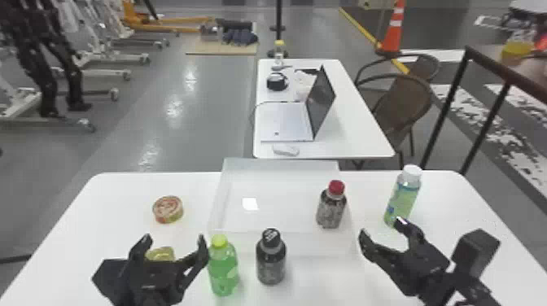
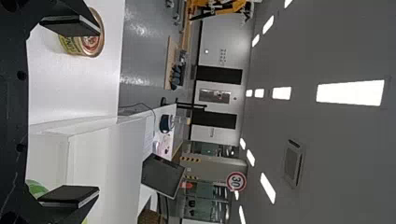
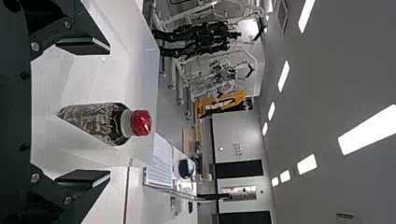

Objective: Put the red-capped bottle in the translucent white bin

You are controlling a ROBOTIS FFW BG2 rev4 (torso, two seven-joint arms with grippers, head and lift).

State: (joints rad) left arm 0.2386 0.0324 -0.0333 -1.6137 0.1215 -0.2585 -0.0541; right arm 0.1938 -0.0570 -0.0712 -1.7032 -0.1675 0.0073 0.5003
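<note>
Before the bin [image 1: 281, 203] stand 2 capped bottles [image 1: 270, 260].

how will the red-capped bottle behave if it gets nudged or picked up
The red-capped bottle stands upright and is taller than it is wide, so a push up high might tip it. Its round sides suggest it could roll once down. It looks dark inside, perhaps full, so it may feel fairly heavy.

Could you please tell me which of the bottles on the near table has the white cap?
It is the green-labelled bottle, standing right of the translucent white bin; the others have a red cap, a black cap and a yellow-green cap.
</note>
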